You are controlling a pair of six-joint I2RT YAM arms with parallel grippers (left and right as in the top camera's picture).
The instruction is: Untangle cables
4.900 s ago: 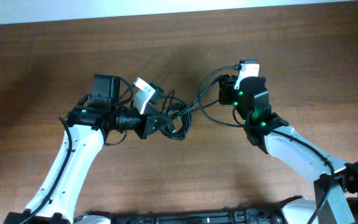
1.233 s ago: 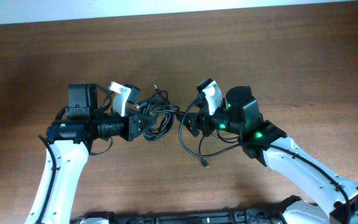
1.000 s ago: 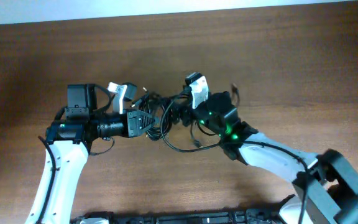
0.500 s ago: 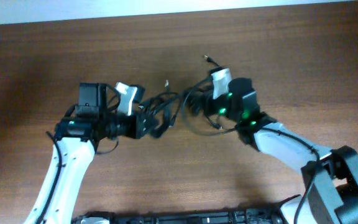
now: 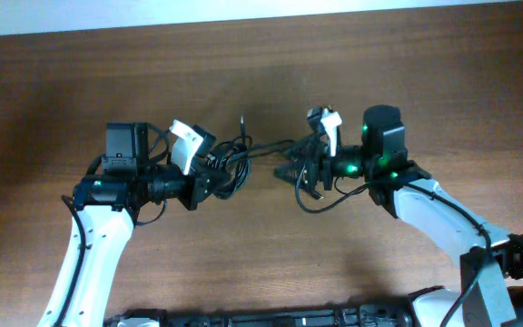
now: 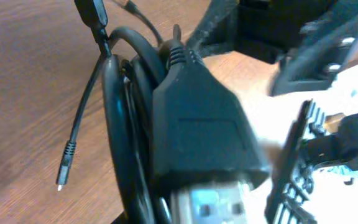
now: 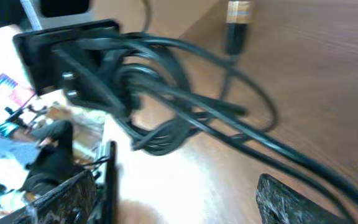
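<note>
The cables (image 5: 232,165) are thin black cords in a loose tangle at the table's middle. My left gripper (image 5: 209,182) is shut on the coiled part. In the left wrist view the coil (image 6: 126,124) and a large black plug with a silver tip (image 6: 207,202) fill the frame, hiding the fingers. Taut strands (image 5: 266,145) run right to my right gripper (image 5: 293,173), and a loop (image 5: 320,202) hangs below it. In the right wrist view the right gripper (image 7: 179,199) has its fingers wide apart, and the cords (image 7: 185,106) cross in front of them.
The brown wooden table (image 5: 261,73) extends on all sides, with a white strip along its far edge. A small loose plug end (image 6: 65,168) hangs in the air left of the coil. A brass-banded plug (image 7: 238,18) sticks up beyond the cords.
My right gripper has moved left and toward me, closer to the left one. My left gripper stays on the coil with little movement.
</note>
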